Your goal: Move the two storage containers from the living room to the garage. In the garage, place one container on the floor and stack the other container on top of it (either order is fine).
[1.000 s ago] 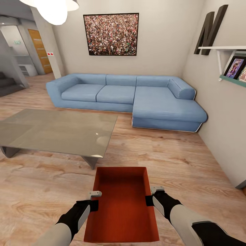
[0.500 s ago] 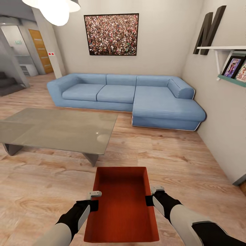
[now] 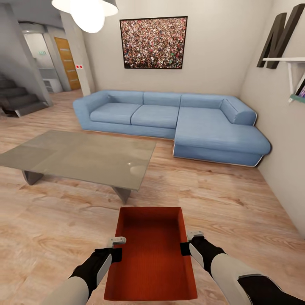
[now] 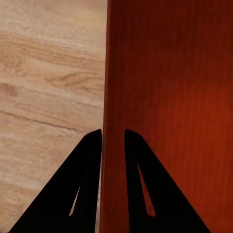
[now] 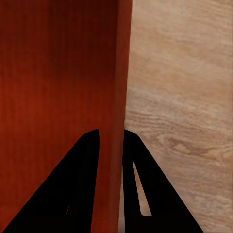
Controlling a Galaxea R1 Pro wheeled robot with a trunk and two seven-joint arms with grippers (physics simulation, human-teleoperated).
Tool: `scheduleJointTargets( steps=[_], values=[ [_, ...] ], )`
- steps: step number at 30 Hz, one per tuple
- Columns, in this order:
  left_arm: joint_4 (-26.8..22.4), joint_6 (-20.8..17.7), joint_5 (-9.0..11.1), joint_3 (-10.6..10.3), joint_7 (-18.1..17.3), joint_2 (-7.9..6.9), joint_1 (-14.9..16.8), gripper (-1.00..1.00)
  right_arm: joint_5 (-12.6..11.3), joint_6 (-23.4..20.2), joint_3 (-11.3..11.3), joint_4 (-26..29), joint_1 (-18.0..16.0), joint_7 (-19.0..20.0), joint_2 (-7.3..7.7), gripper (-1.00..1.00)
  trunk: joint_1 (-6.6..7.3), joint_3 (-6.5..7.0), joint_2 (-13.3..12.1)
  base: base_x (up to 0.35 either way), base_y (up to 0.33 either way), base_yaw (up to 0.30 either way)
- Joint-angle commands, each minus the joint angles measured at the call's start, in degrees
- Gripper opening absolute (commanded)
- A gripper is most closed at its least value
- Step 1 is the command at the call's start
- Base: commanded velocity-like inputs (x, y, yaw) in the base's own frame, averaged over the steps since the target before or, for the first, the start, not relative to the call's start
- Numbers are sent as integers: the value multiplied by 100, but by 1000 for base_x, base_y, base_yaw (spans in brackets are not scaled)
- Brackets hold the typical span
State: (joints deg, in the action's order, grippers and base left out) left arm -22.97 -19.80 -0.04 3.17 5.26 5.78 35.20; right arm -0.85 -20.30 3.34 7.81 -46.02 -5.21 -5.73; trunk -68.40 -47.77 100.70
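Observation:
One red-orange storage container (image 3: 151, 254) hangs in front of me over the living room's wood-plank floor, held level between both arms. My left gripper (image 3: 119, 253) is shut on its left wall, one finger inside and one outside, as the left wrist view shows (image 4: 112, 138). On the opposite wall my right gripper (image 3: 184, 248) is shut the same way, the wall (image 5: 119, 73) pinched between its fingers (image 5: 110, 138). The container (image 4: 170, 97) is empty inside.
A glass coffee table (image 3: 80, 157) stands ahead on the left. Behind it a blue corner sofa (image 3: 178, 123) runs along the back wall to the right wall. A dark staircase (image 3: 19, 99) and a wooden door (image 3: 67, 63) lie far left.
The whole view has swung to the left: sofa, table and letter N have shifted right in the picture. Both grippers and the container keep the same place relative to me.

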Motion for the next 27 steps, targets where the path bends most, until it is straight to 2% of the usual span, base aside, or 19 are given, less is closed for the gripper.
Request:
scheduleJointTargets(
  steps=[1,27],
  values=[
    [12,-32,57,-18,45,2,0,-100,181,-26,114,34,-4,-120,46,-100,1,-4,2,0,0,283],
    [12,-32,57,-18,45,2,3,-100,181,-26,114,29,-4,-120,46,-100,1,-4,2,0,0,288]
  ],
)
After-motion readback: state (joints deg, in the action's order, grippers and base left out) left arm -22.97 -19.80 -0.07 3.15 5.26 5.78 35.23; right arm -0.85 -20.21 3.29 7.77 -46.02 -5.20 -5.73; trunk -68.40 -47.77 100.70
